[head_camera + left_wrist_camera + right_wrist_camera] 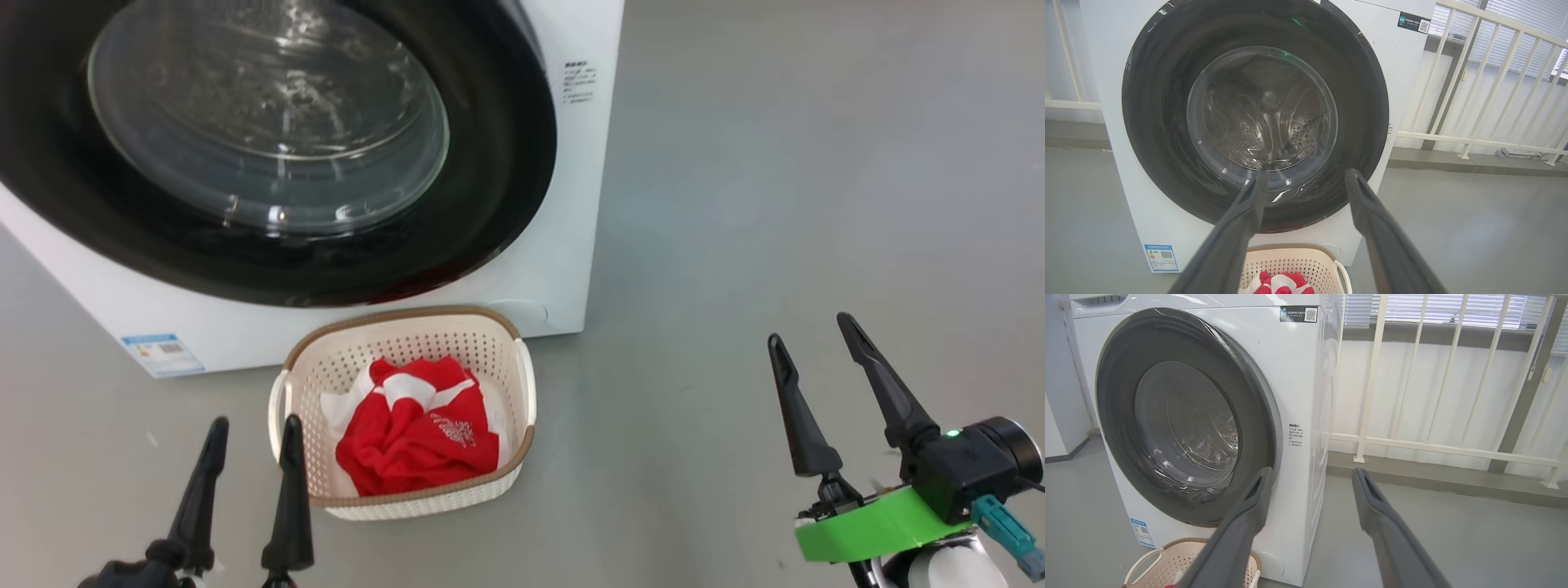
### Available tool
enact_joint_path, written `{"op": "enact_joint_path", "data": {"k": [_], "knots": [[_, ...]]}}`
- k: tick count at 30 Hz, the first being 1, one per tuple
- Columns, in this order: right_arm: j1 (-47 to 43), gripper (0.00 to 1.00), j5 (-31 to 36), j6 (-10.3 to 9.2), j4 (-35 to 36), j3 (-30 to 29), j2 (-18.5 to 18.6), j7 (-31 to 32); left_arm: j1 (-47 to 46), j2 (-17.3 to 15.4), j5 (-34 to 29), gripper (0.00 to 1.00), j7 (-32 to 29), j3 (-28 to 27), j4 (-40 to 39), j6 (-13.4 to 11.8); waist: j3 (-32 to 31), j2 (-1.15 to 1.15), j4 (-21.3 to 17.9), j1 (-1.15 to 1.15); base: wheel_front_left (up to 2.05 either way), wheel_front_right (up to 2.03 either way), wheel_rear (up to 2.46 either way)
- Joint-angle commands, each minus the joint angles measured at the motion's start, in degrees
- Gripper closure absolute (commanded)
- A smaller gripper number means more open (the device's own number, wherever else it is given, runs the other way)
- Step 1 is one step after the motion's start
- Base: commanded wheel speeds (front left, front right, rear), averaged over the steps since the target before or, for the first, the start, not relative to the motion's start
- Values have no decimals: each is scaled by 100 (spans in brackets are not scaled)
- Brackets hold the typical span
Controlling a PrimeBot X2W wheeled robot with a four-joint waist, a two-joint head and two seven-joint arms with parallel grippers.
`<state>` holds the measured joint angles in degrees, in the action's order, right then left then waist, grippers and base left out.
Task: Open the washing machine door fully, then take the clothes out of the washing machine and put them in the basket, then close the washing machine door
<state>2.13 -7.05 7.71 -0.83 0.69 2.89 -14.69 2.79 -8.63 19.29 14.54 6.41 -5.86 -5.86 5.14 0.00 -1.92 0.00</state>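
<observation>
The left claw and right claw stand spread wide, empty; red clothes fill the basket before the washing machine, door shut.

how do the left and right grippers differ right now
The left gripper sits beside the basket; the right gripper is well apart from it, over grey floor. The right gripper shows a green collar; the left gripper's base is dark. Both are open and empty.
</observation>
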Motion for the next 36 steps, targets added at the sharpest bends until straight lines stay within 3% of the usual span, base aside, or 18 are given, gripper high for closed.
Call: {"op": "enact_joint_path", "data": {"k": [1, 10, 35, 36], "knots": [[22, 0, -30, -22, 176, 107, -2, -30, -65, -84, -22, 0, 43, -226, -131, -14, -111, 0, -94, 0, 0, 0, 0], [-415, 0, -75, -22, 137, 115, -2, -30, 323, -131, 52, 0, 14, -231, 124, 81, -543, 0, -147, 0, 0, 0, 0], [-565, 0, -88, -22, 60, 99, -2, -30, 472, -151, 223, 0, -33, -328, 102, -52, -666, 0, -67, 0, 0, 0, 0], [-669, 100, -47, 0, -72, -14, -50, 0, 575, -106, 214, 100, -66, -109, 259, -17, -666, 0, -66, 0, 0, 0, 0]]}}
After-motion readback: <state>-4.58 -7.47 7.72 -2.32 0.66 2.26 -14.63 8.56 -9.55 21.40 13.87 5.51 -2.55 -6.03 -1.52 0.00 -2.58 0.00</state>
